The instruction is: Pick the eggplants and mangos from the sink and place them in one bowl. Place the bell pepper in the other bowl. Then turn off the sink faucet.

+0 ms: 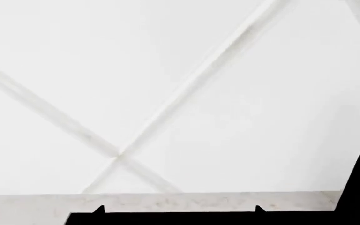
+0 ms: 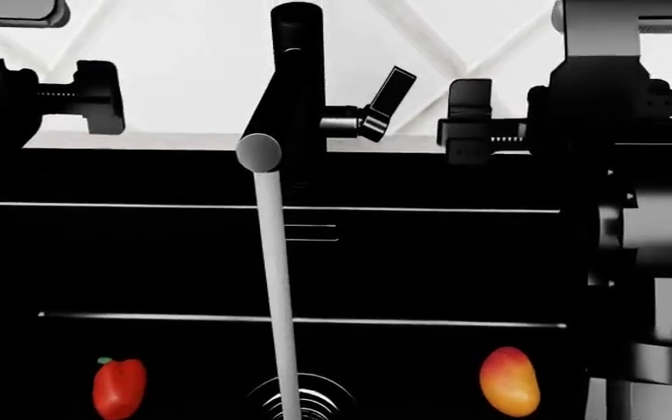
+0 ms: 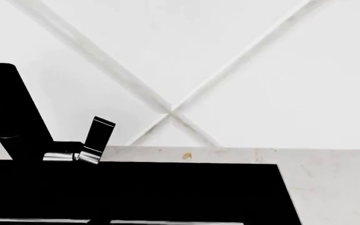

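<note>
I see 1 bell pepper [image 2: 119, 388] near the sink's [image 2: 430, 262] front left, 1 mango [image 2: 509, 381] front right, the faucet [image 2: 276, 289] between; I cannot tell either gripper's opening.

Head cam looked forward and down into the sink [image 2: 430, 262], close in, with the faucet [image 2: 291, 96] centred and both arms at the frame edges. Left wrist cam faced the white tiled wall [image 1: 167, 70] just over the desk [image 1: 167, 201] edge. Right wrist cam faced the same wall and shared the faucet's side lever [image 3: 95, 140] and sink rim with the head view.
</note>
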Robot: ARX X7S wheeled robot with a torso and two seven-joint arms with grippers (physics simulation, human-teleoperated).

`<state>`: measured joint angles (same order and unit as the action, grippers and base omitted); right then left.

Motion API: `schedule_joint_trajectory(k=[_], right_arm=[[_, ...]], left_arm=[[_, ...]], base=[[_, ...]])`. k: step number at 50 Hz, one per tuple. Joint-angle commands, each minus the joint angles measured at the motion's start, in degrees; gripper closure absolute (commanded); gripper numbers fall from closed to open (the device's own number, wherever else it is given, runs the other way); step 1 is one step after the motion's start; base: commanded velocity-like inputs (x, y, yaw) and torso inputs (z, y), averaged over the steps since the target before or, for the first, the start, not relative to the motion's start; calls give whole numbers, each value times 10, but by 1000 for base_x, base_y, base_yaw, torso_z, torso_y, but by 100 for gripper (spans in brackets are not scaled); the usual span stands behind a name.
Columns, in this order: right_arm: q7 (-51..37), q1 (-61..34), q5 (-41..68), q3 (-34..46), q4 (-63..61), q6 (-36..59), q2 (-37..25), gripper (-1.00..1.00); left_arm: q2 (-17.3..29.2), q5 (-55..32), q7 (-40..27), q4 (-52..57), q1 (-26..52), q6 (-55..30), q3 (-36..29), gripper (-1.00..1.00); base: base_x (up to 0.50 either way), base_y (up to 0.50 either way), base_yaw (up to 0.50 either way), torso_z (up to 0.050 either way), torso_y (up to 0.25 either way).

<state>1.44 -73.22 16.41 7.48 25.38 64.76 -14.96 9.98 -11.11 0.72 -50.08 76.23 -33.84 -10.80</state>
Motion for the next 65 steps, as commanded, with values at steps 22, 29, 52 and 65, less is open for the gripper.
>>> schedule_joint_trajectory(k=[22,29,52,65], right_arm=[[35,72,-12,11,203,-76,15,-100],[51,48,-23,33,262,-94,25,-100],[122,-22,-110,66,496,-205,73,-100],[113,-14,-140,40,496,-222,67,-100]], left_arm=[[8,0,10,5,-67,4,-9,-100],[15,-6,5,19,-75,-12,-3,-100],[27,-22,8,106,-121,-54,-4,-100],[33,-37,-1,173,-152,-75,8,-100]], base=[[0,0,0,0,0],[0,0,0,0,0],[0,0,0,0,0],[0,0,0,1,-56]])
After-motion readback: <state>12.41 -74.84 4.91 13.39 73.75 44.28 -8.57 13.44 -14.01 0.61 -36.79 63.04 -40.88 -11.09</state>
